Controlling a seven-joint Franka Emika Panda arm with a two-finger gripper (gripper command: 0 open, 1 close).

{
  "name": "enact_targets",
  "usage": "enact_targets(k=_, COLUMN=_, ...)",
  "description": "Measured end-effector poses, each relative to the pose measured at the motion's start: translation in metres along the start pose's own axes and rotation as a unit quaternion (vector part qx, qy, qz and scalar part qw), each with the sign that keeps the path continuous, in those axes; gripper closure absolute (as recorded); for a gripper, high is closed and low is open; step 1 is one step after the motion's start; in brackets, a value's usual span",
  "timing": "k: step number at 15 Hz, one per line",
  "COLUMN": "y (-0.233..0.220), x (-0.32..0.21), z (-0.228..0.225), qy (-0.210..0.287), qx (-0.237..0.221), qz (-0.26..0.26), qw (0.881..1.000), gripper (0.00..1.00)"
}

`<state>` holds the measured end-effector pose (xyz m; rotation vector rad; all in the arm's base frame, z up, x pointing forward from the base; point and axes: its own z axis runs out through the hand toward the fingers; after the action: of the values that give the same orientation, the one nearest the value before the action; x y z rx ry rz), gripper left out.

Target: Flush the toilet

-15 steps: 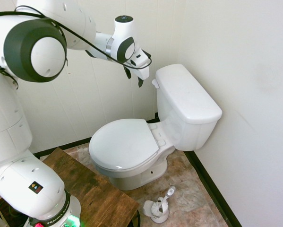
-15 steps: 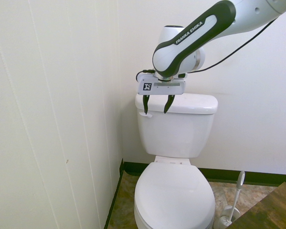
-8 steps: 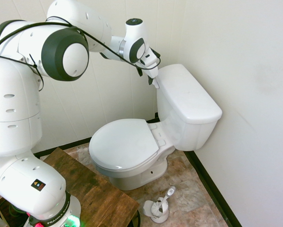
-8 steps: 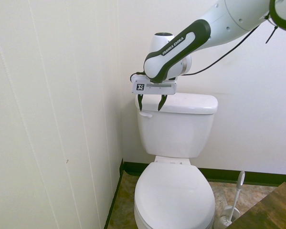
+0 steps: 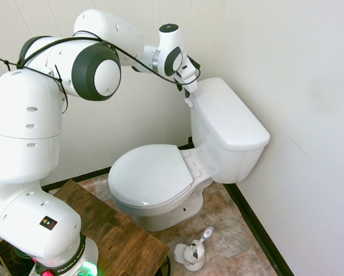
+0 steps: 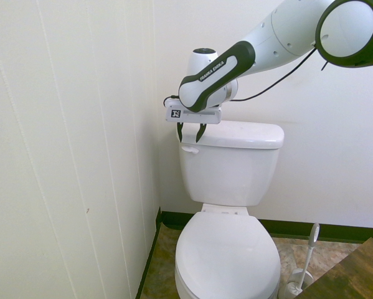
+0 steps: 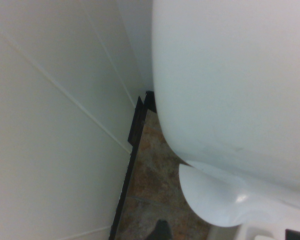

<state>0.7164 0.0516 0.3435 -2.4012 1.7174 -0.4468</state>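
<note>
White and glossy, the toilet (image 5: pixel 189 167) fills the middle of the first exterior view, its oval lid closed low at centre and its boxy tank (image 5: pixel 226 129) set against the wall at centre right. In the second exterior view the tank sits at frame centre with the small flush lever (image 6: pixel 190 148) on its upper left front corner.

The arm enters the first exterior view from the left, loops up over its base and stretches across the top of the frame to the tank's near upper corner. In the second exterior view it comes down from the upper right, the forearm sloping toward centre, the wrist bent so the gripper (image 6: pixel 189 135) points steeply downward.

Its two dark fingers (image 6: pixel 180 132) stand apart with a clear gap, hanging right above the lever; whether they touch it I cannot tell. Nothing is held.

A toilet brush in its holder (image 5: pixel 193 251) stands on the floor at the bottom, near the bowl.
</note>
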Motion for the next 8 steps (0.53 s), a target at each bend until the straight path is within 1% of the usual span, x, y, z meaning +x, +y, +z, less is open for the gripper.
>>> enact_targets(k=8, y=-0.006, x=0.006, z=0.015, qy=0.001, qx=0.0, qz=0.013, qw=1.0, gripper=1.0)
